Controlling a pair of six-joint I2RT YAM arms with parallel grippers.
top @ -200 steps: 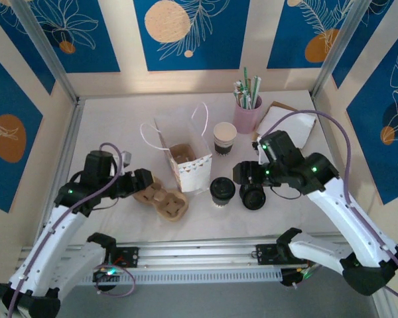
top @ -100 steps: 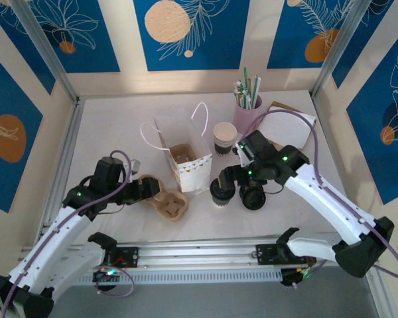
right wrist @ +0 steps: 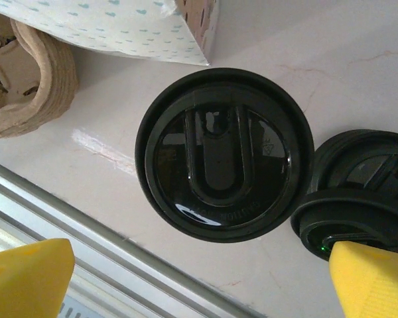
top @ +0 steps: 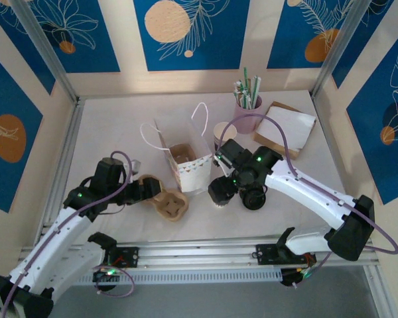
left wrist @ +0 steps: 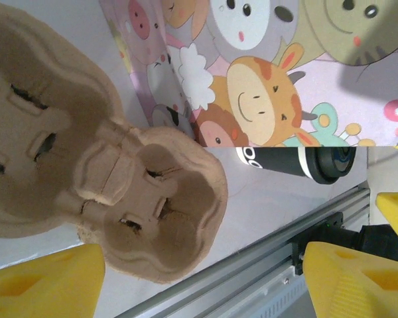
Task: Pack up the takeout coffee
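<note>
Swinging in from the right side, the right arm has brought its right claw over the takeout coffee. The left arm has crept only slightly toward the pulp cup carrier.

From the top camera, the coffee stands upright on the worktop, just in front of the paper bag at its right corner, and is largely covered by the claw above it. The right wrist camera gives what that view hides: the round black lid seen straight down, with the two yellow fingers spread wide to either side of it and not touching it. A stack of loose black lids sits just beside the cup on the right.

The left claw is at the carrier's left end. The left wrist camera shows its fingers spread apart, with the carrier's near cup well between them and no pinch. That camera also shows the cartoon animals printed on the bag's side, which the top camera does not show.
</note>
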